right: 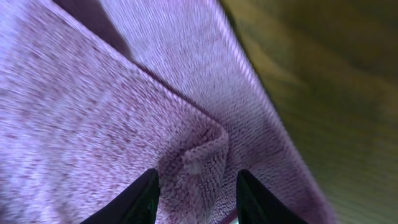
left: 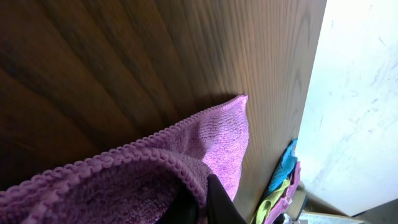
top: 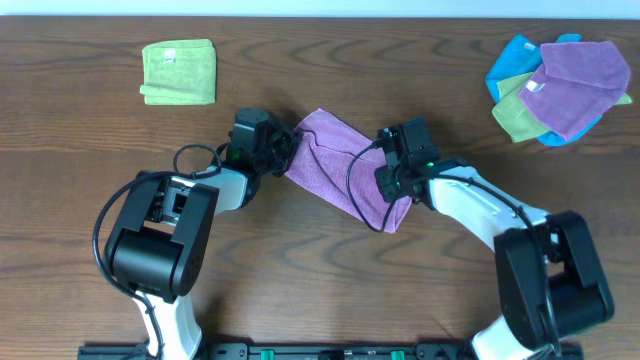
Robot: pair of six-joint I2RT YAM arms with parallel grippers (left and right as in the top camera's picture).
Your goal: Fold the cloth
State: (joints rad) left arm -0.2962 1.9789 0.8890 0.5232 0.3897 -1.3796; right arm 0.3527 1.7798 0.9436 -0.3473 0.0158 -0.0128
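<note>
Surface: dark wood-grain table, with a pale floor past its edge in the left wrist view.
Cloth: the cloth lies mid-table as a doubled strip, running slantwise from upper left to lower right.
Left arm: elbow bent, wrist reaching in to the strip's upper-left end.
Left pincer: the left gripper is closed, seemingly on the cloth's hem, which rises over its finger.
Right arm: stretched in from the lower right, wrist over the strip's lower end.
Right pincer: the right gripper has its fingers apart, straddling a curled cloth corner.
Overhead: a green folded cloth at far left and a pile of cloths at far right, both well apart from the arms.
Right wrist only: one layer overlaps another, its edge cutting diagonally.
</note>
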